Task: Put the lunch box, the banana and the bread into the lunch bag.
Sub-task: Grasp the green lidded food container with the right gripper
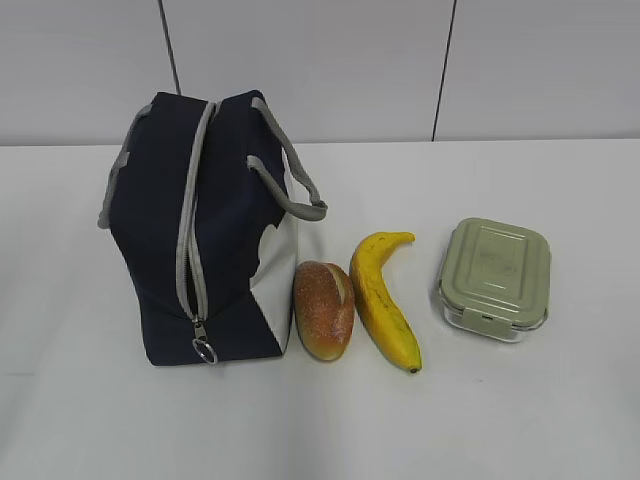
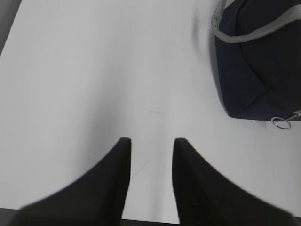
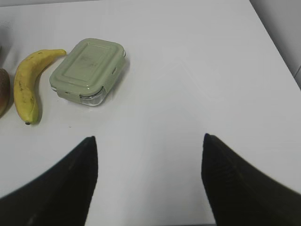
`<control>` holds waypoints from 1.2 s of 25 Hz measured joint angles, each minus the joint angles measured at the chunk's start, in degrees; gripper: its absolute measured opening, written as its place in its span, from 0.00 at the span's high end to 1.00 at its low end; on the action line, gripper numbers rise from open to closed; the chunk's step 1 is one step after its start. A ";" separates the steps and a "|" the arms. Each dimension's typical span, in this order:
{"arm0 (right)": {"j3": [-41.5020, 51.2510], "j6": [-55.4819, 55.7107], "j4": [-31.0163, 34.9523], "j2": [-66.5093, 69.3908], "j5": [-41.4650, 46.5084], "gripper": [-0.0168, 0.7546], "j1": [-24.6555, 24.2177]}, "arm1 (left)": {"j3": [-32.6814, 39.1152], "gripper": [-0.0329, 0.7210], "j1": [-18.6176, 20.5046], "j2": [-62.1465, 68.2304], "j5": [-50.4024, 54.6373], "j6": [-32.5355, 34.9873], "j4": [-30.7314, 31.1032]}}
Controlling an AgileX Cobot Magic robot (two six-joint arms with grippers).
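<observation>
The navy lunch bag [image 1: 215, 230] stands on the white table at the left, its grey zipper open and the ring pull [image 1: 205, 351] hanging at the front. Beside it lie the bread [image 1: 324, 309], the banana [image 1: 385, 300] and the lunch box [image 1: 494, 277] with its sage-green lid, in a row toward the right. No arm shows in the exterior view. My left gripper [image 2: 151, 141] hangs open over bare table, left of the lunch bag [image 2: 256, 66]. My right gripper [image 3: 149, 139] is open wide, with the lunch box [image 3: 88, 69] and banana [image 3: 29, 82] ahead to its left.
The white table [image 1: 520, 410] stretches around the row of objects. A pale panelled wall [image 1: 320, 60] rises behind the table. In the right wrist view the table's right edge [image 3: 277, 44] runs along the upper right.
</observation>
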 joint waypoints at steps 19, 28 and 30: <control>0.00 0.00 0.00 0.00 0.00 0.29 0.00 | -11.33 0.63 0.00 31.72 -4.15 0.00 -12.51; 0.00 0.00 0.00 0.00 0.00 0.29 0.00 | -25.70 0.49 -0.51 45.11 -3.47 3.28 -18.65; 0.00 0.00 0.00 0.00 0.00 0.29 0.00 | -29.70 0.47 -1.67 48.62 -2.43 3.48 -19.08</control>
